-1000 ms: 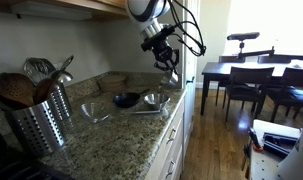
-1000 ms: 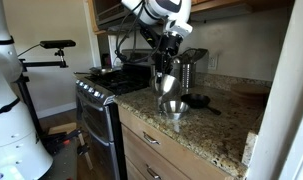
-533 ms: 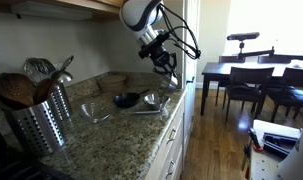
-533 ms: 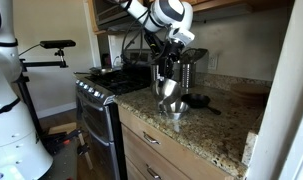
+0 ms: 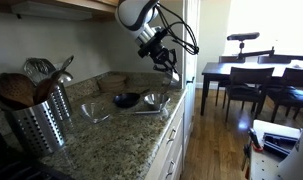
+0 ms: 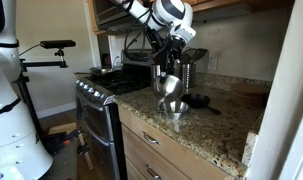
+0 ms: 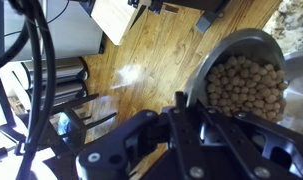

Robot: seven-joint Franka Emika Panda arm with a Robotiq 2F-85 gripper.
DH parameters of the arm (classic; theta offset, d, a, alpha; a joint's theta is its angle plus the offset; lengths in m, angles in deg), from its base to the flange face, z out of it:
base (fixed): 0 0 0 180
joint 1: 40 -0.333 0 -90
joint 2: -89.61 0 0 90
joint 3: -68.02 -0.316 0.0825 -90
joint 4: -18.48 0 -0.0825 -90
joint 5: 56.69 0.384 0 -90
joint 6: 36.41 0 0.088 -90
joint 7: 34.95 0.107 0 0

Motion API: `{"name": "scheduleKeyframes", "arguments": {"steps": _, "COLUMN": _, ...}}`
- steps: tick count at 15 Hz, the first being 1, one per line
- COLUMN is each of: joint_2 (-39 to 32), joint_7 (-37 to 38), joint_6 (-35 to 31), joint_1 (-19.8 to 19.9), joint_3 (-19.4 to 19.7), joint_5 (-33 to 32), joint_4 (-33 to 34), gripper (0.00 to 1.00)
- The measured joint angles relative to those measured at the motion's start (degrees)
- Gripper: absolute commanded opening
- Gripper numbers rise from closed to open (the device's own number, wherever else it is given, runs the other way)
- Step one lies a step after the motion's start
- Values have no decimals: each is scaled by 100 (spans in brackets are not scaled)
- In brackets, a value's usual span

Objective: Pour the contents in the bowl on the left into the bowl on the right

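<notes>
Granite counter (image 5: 121, 135) (wood floor (image 5: 216, 145) beside); hand (image 6: 168, 72) grips tilted bowl (image 7: 231, 50).

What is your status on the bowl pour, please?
Pincer shut on metal bowl, tilted above counter. Beige round contents inside. Receiving bowl beneath. Path down looks unobstructed.

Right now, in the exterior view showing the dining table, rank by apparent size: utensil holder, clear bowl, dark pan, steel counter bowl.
1. Utensil holder, nearest the camera.
2. Clear bowl.
3. Dark pan and steel bowl: look alike.
</notes>
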State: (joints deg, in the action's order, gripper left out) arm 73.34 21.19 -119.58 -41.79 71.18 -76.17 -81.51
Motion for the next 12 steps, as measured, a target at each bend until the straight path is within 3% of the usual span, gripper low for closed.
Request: {"name": "scheduleKeyframes", "arguments": {"steps": 12, "joint_2": -230, "joint_7": 0, "joint_6": 150, "joint_1": -79, "joint_3": 0, "joint_5": -207, "joint_4": 216, "gripper": 8}}
